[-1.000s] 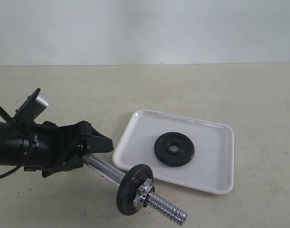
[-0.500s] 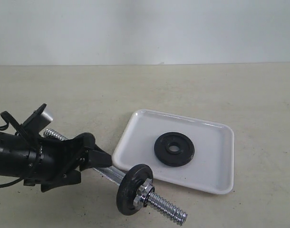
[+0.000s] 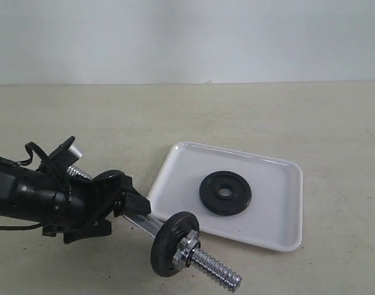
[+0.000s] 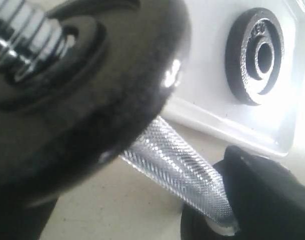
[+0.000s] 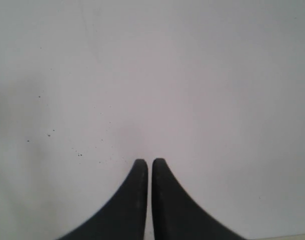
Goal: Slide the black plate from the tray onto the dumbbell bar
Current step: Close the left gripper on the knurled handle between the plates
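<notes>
Left gripper (image 3: 127,206) covers part of the bar (image 3: 143,222); its jaws are open and do not press the bar. Its arm (image 3: 21,196) runs off the frame edge. In the left wrist view the disc (image 4: 77,100) on the bar is blurred and cropped; plate (image 4: 255,55) lettering is illegible.

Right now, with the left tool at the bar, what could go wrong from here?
The bar carries a disc and nut at one end only; lifted by the left tool at its knurled middle, it may tip or twist.
Only the far threaded end is free, and it sits close to the left arm, so access looks tight.
The black plate lies flat in the tray, offering little edge to grip.
</notes>
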Tool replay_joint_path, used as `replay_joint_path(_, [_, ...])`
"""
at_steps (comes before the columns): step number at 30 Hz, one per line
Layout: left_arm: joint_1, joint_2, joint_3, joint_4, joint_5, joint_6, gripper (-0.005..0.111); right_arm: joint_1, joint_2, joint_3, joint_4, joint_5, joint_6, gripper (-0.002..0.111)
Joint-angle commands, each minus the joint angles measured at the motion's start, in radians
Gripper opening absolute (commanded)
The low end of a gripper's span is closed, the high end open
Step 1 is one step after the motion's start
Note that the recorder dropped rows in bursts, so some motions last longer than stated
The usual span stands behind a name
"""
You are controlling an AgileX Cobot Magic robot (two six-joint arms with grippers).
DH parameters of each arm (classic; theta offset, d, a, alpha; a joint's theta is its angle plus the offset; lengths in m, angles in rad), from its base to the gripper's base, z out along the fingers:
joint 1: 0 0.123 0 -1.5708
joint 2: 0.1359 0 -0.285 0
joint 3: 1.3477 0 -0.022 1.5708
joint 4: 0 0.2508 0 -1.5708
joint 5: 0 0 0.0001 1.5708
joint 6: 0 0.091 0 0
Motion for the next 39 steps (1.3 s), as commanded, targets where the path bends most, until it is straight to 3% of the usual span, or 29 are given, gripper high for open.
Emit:
replay_joint_path(1, [-0.008,0.032,-0.021,-0.004,0.005,0.009,0.079,-0.007,-0.004,-0.002,-0.004,0.0,-0.004,0.001])
replay_joint_path(26, [-0.008,0.148,-0.162,-0.004,-0.02,0.012,0.079,-0.007,-0.004,-0.002,-0.011,0.002,-0.004,0.001])
replay_joint_path(35, [-0.008,0.148,-0.169,-0.004,-0.084,0.012,0.056,-0.007,-0.004,-0.002,-0.011,0.007,0.015,0.001])
replay_joint_path(39, [-0.008,0.151,-0.177,-0.004,-0.095,0.012,0.056,-0.007,-0.004,-0.002,-0.013,0.007,0.018,0.001])
